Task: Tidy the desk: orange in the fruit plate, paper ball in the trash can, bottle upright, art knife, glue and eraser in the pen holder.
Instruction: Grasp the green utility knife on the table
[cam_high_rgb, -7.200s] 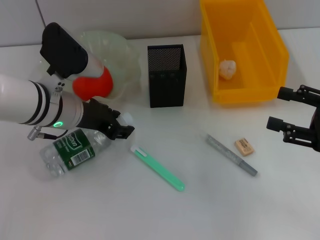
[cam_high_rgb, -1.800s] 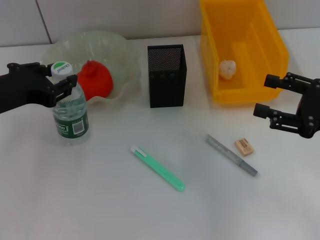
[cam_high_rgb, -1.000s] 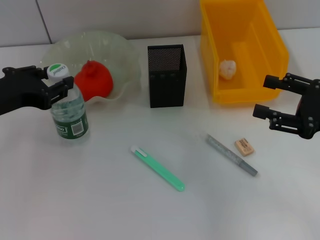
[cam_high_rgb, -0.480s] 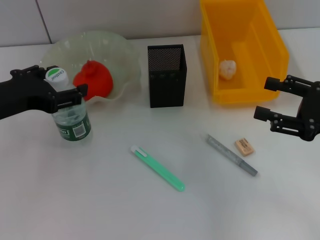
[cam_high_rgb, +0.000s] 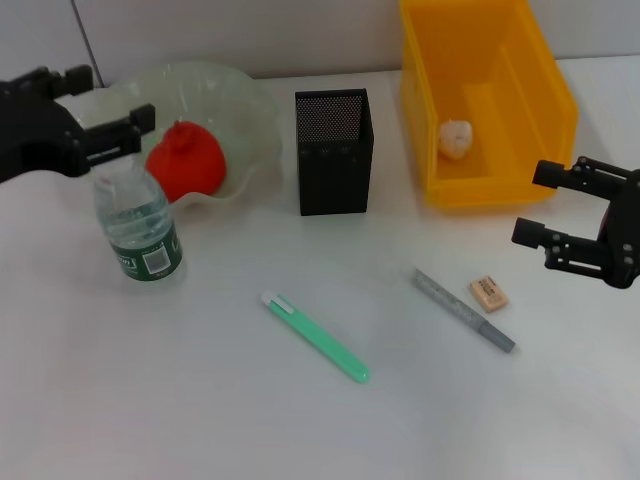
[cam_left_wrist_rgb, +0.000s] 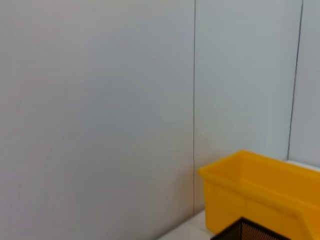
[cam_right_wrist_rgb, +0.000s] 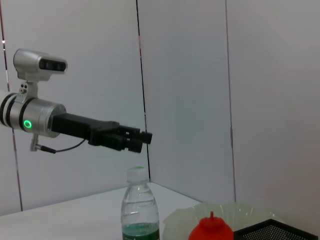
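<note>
The bottle (cam_high_rgb: 138, 225) stands upright and free on the desk, near the fruit plate (cam_high_rgb: 240, 90). My left gripper (cam_high_rgb: 120, 92) hovers open above and behind it, holding nothing. The right wrist view shows that gripper (cam_right_wrist_rgb: 142, 137) above the bottle (cam_right_wrist_rgb: 140, 210). The orange (cam_high_rgb: 185, 165) lies in the fruit plate. The paper ball (cam_high_rgb: 455, 138) sits inside the trash can (cam_high_rgb: 545, 90). The green art knife (cam_high_rgb: 315, 335), the grey glue stick (cam_high_rgb: 463, 310) and the eraser (cam_high_rgb: 489, 292) lie on the desk in front of the pen holder (cam_high_rgb: 335, 150). My right gripper (cam_high_rgb: 530, 203) is open, right of the eraser.
The white desk (cam_high_rgb: 200, 400) runs back to a pale panelled wall. The left wrist view shows only that wall, the trash can (cam_left_wrist_rgb: 255, 190) and the pen holder's rim (cam_left_wrist_rgb: 250, 230).
My left gripper has let go of the bottle's neck and risen up and back toward the plate. The bottle has been stood upright. The right gripper has drifted slightly toward the near right.
</note>
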